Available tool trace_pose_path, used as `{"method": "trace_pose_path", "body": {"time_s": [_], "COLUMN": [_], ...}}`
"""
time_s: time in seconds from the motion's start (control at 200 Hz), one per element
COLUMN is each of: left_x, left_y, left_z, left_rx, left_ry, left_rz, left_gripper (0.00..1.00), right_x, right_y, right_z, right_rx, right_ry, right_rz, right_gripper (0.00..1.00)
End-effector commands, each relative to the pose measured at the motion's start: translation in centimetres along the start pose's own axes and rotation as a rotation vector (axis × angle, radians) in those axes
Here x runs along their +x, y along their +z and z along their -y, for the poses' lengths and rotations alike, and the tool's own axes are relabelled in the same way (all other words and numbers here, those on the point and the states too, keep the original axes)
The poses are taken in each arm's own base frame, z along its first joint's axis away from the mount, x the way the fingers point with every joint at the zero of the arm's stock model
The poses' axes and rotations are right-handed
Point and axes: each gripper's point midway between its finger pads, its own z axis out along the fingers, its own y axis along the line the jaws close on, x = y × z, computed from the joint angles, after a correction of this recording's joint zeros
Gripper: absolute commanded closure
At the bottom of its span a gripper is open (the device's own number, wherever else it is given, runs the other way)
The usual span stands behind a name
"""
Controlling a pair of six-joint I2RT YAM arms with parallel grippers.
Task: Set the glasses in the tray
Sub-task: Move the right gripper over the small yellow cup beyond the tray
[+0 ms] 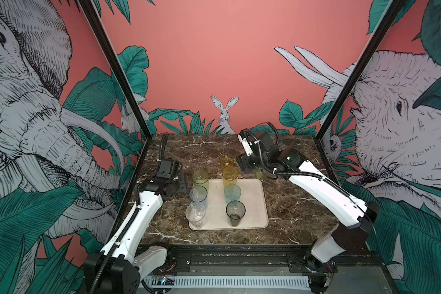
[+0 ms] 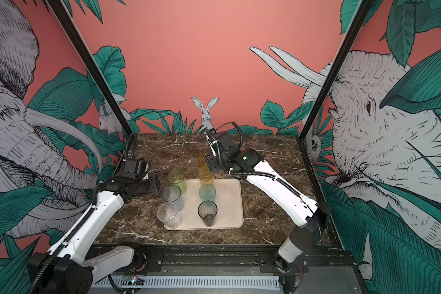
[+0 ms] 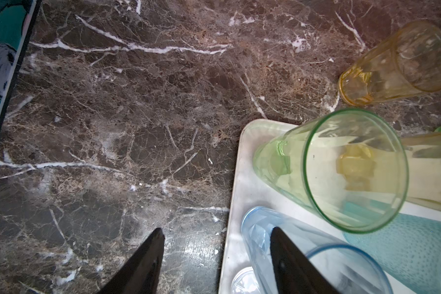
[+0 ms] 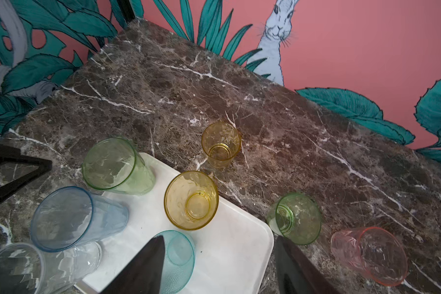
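The left gripper [image 3: 217, 229] and right gripper [image 4: 219, 236] gape empty; six glasses [image 1: 235, 212] stand on the tray [image 1: 252, 201], three toward the surface's [image 1: 290, 216] far edge, the pink glass [image 4: 369, 254] lost behind the right arm [image 1: 323, 188] in both top views.

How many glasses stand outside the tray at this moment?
3. A short amber glass beyond the tray's far edge; a short green glass beside its far right corner; a pink glass farther right of the green one. Another could be hidden under the right arm.

Nine glasses [image 1: 232, 192], six on one tray [image 1: 255, 203], three off it, two robot arms [image 1: 321, 189].
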Motion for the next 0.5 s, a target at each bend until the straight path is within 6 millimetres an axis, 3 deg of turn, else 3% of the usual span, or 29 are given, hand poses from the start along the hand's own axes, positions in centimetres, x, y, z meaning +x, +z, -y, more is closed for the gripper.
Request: {"method": "trace_pose_path", "body": {"time_s": [0.0, 0.27, 0.49], "left_x": [-0.6, -0.5, -0.2], "left_y": [-1.2, -1.2, -1.3], "left_z": [-0.3, -0.3, -0.2], "left_rx": [-0.008, -0.005, 0.003], "left_ry": [-0.005, -0.010, -0.006], "left_rz": [0.032, 0.031, 0.015], "left_gripper": [0.32, 0.32, 0.32], "right_x": [-0.6, -1.8, -1.0], "right_y": [1.4, 5.2, 8.9], "right_z": [0.3, 1.8, 2.0], "right_rx": [-0.029, -0.055, -0.077], "right_ry": [0.053, 0.126, 0.152], "right_rz": [-0.029, -0.086, -0.179], "right_gripper": [0.29, 0.29, 0.30]}}
